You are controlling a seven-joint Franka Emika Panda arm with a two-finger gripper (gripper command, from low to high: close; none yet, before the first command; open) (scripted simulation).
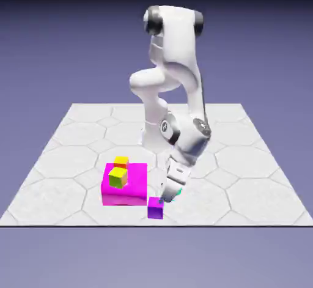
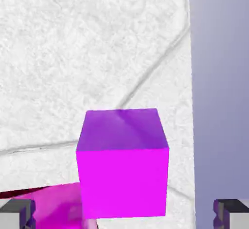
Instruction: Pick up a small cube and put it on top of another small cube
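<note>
white hex-tiled table [image 1: 257,170], blue-violet backdrop; end effector [image 1: 166,197] spread wide, empty, over purple cube [image 2: 122,162] nr front edge.

My arm [image 1: 174,85] is glossy white with rounded, bulbous links and dark grey bands at the joints; its white gripper [image 1: 166,196] ends in small grey fingertips [image 2: 233,211] with squared edges.

place: sim scene | hex-tiled table [image 1: 257,177] (rendered) | flat blue-violet backdrop [image 1: 49,48]
</note>
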